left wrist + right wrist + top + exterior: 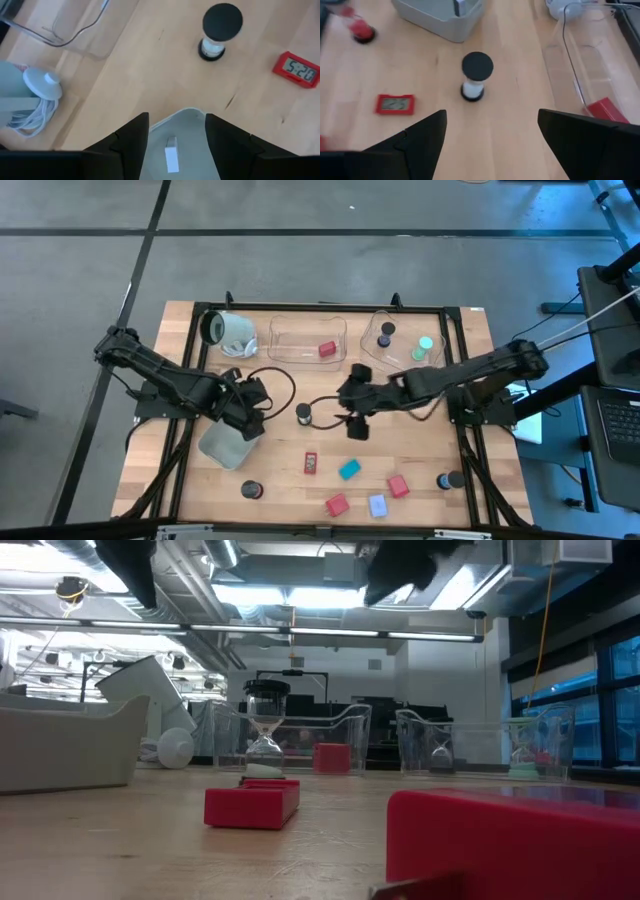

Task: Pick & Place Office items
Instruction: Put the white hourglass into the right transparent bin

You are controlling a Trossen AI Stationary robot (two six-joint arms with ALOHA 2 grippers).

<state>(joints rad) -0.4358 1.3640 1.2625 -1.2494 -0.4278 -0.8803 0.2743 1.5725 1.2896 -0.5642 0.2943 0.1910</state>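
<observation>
Red blocks (252,803) are lying nearest the low camera, with an hourglass (266,730) standing behind them. From above, the left gripper (250,402) is hovering over a grey tray (228,444), fingers apart and empty, while the right gripper (353,408) is hanging open beside the hourglass. Wrist views are showing a red clock (296,69) lying near the hourglass.
</observation>
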